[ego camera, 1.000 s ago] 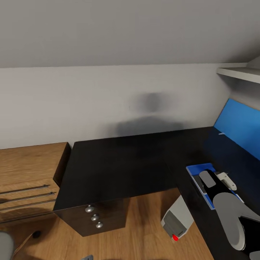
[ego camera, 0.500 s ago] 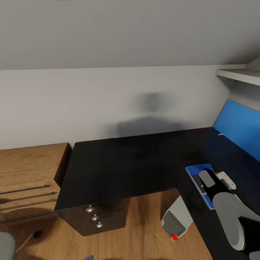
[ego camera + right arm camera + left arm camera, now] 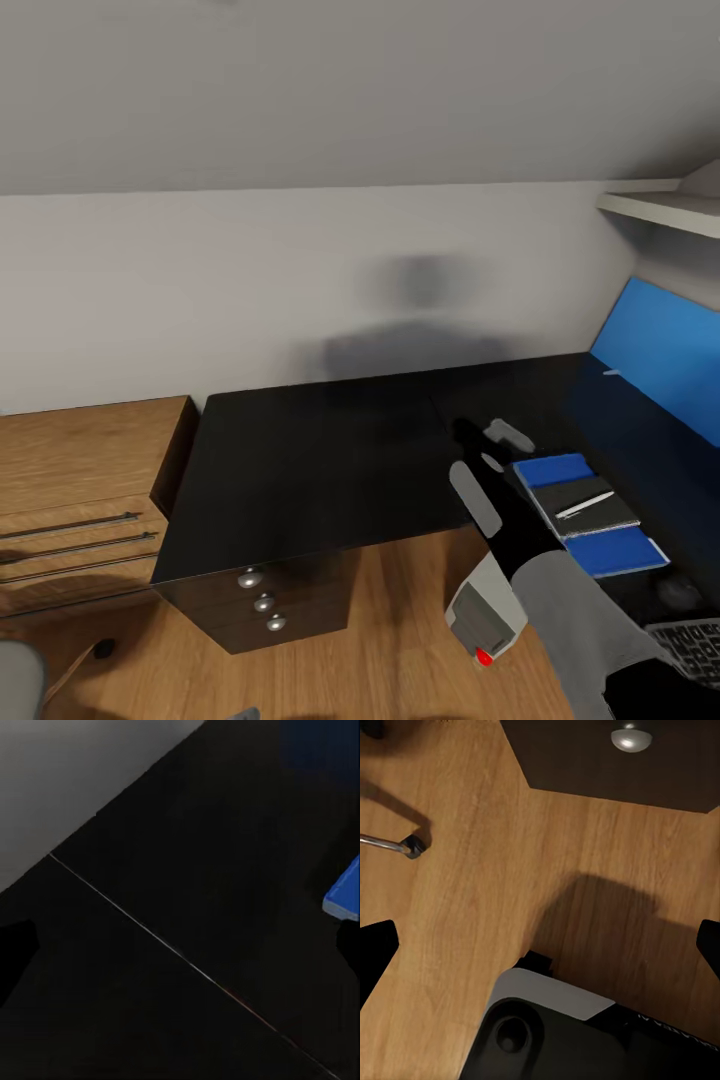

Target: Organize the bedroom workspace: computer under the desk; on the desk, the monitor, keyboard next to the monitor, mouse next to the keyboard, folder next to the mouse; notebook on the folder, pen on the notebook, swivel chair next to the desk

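Observation:
The blue folder lies flat on the right wing of the glossy black desk. A dark grey notebook rests on it, and the thin pale pen lies on the notebook. My right gripper hovers open just left of that stack, over the desk's inner corner. In the right wrist view it faces bare desk top, with a folder corner at the edge. The grey computer stands on the floor under the desk. A keyboard corner shows at the lower right. My left gripper is open above the floor.
A black drawer unit with silver knobs stands under the desk's left end. A low light-wood drawer cabinet sits further left. A blue wall panel and a white shelf bound the right side. A grey chair part shows at the lower left.
My right arm swung left off the folder, and its open gripper now hangs beside the stack. The notebook and pen on the folder, and the keyboard corner, have come into sight.

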